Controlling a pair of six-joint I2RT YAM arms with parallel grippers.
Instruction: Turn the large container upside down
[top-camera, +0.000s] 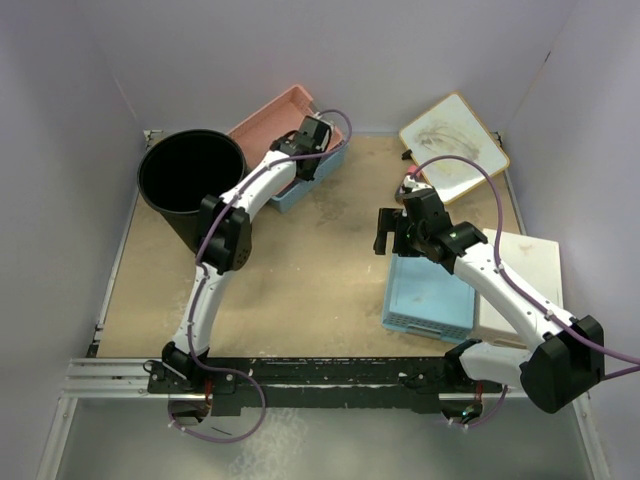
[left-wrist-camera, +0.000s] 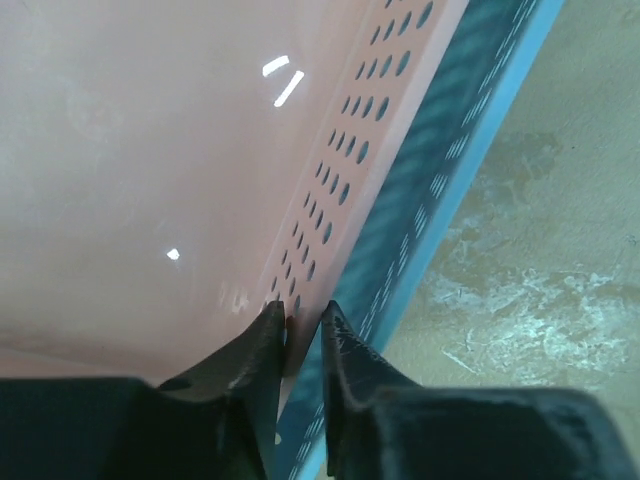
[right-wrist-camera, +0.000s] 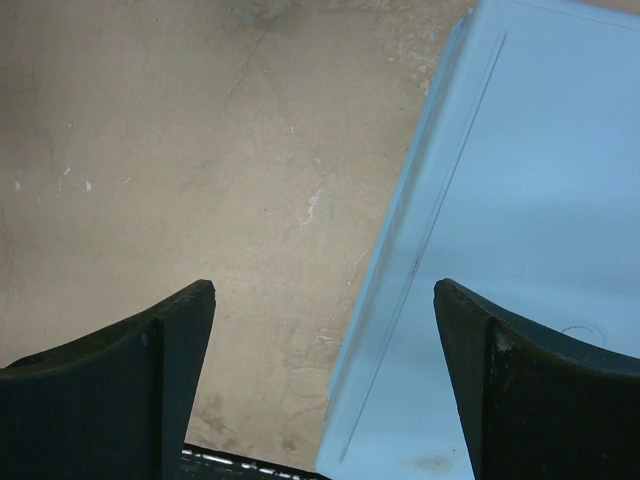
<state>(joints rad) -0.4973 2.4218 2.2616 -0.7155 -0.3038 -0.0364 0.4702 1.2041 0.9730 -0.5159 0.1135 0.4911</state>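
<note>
A tall black bucket (top-camera: 190, 185) stands upright at the back left of the table with its mouth facing up. Neither gripper touches it. My left gripper (top-camera: 312, 135) (left-wrist-camera: 303, 312) is to the right of the bucket, over the large container, a pink basket (top-camera: 270, 115) (left-wrist-camera: 150, 180). Its jaws are pinched on that basket's perforated side wall. My right gripper (top-camera: 383, 232) (right-wrist-camera: 325, 290) hangs open over the left edge of a light-blue basket (top-camera: 430, 295) (right-wrist-camera: 520, 200), with nothing between its fingers.
The pink basket sits nested in another light-blue basket (top-camera: 300, 185) (left-wrist-camera: 440, 190). A white basket (top-camera: 530, 270) lies at the right, beside the near light-blue one. A wood-framed whiteboard (top-camera: 455, 140) leans at the back right. Bare tan tabletop (top-camera: 320, 270) lies between the arms.
</note>
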